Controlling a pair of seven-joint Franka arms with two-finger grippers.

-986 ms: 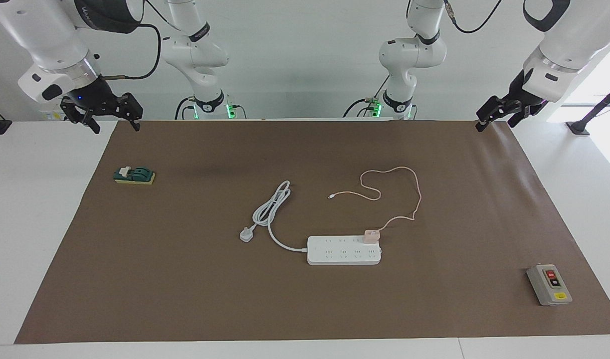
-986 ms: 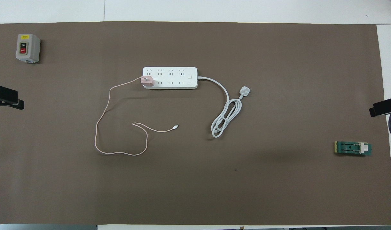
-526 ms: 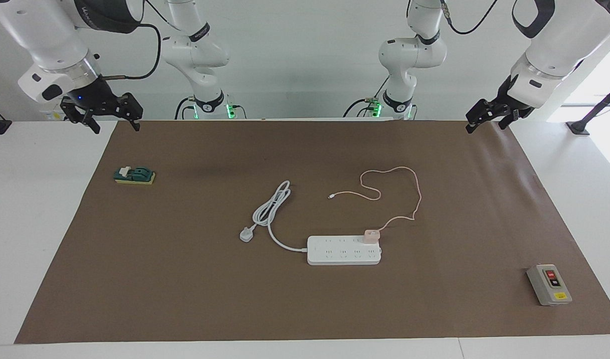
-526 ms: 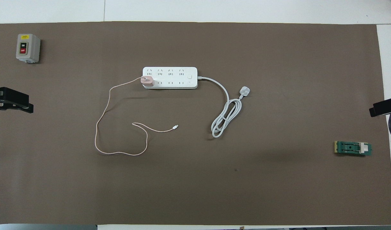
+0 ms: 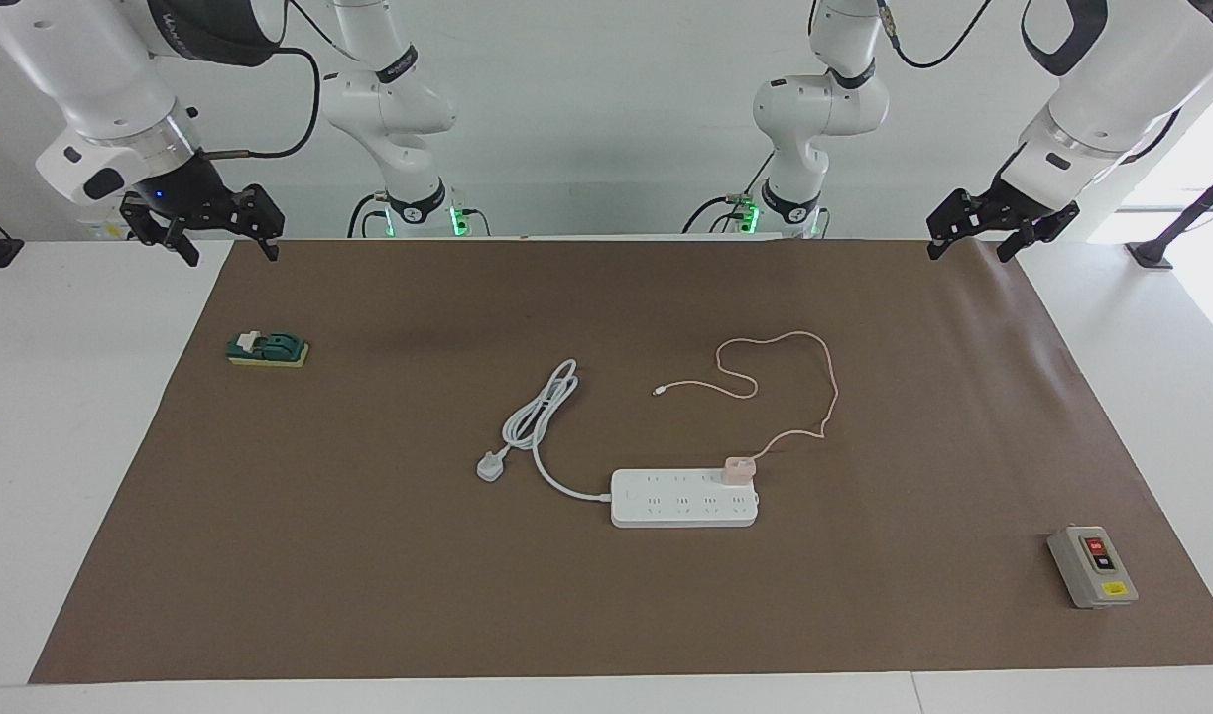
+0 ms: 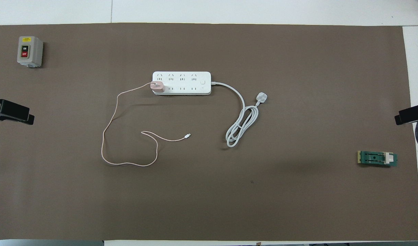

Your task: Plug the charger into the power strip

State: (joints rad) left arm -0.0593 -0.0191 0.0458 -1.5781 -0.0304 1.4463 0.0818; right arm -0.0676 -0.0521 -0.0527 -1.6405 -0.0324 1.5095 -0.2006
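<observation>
The pale-pink charger (image 5: 738, 469) (image 6: 157, 86) sits on the white power strip (image 5: 680, 499) (image 6: 185, 83), in the row nearer to the robots at the end toward the left arm's side. Its thin pink cable (image 5: 826, 397) (image 6: 106, 126) loops over the mat toward the robots and ends in a small white connector (image 5: 657, 392). My left gripper (image 5: 968, 254) hangs open over the middle of the mat's left edge, holding nothing. My right gripper (image 5: 231, 257) hangs open by the middle of the mat's right edge, also holding nothing. Both are well away from the strip.
The strip's thick white cord and three-pin plug (image 5: 490, 465) lie coiled toward the right arm's end. A grey switch box (image 5: 1092, 567) (image 6: 29, 51) stands at the mat's corner away from the robots. A green block (image 5: 267, 349) (image 6: 377, 159) lies under the right arm.
My left gripper has shifted a little inward over the mat's left edge and turned its wrist so both fingers show level. The right arm, charger and strip have not moved.
</observation>
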